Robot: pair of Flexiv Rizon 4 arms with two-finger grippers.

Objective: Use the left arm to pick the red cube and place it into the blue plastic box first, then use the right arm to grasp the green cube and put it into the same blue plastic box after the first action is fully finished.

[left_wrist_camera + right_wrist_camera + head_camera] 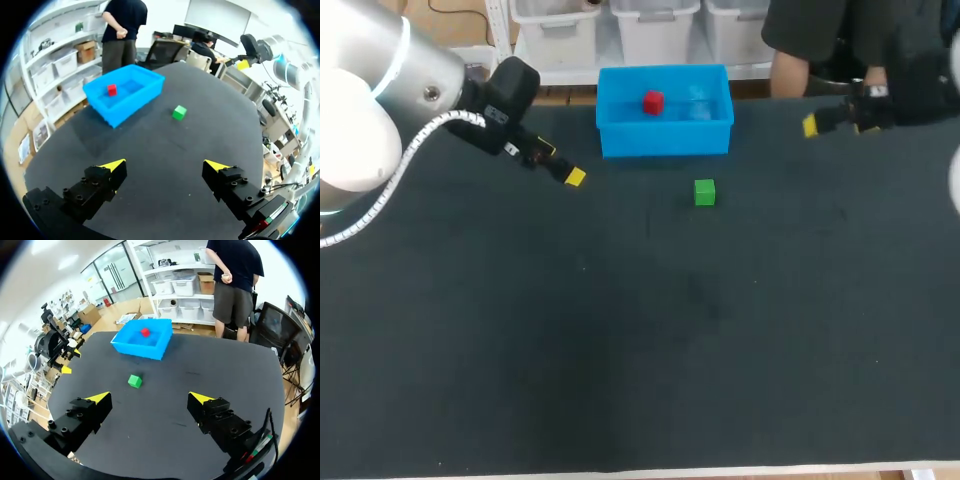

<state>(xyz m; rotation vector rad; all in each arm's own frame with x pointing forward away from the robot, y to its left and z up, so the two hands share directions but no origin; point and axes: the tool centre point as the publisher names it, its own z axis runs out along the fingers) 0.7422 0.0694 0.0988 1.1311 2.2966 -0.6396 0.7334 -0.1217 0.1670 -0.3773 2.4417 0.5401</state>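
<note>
The red cube (653,102) lies inside the blue plastic box (665,138) at the table's far middle. In front of the box, the green cube (704,192) rests on the black tabletop. My left gripper (560,165) hovers left of the box, open and empty. My right gripper (825,124) hangs at the far right, level with the box, also open and empty. From the left wrist, the gripper (165,166) faces the box (127,107), the red cube (112,90) and the green cube (179,112) well ahead. Ahead of the right gripper (149,397) sit the green cube (134,381), then the box (142,347) with the red cube (145,332).
The black tabletop (640,330) stretches wide and bare from the green cube to its front edge (640,470). Nothing else stands on it besides the box and the cube.
</note>
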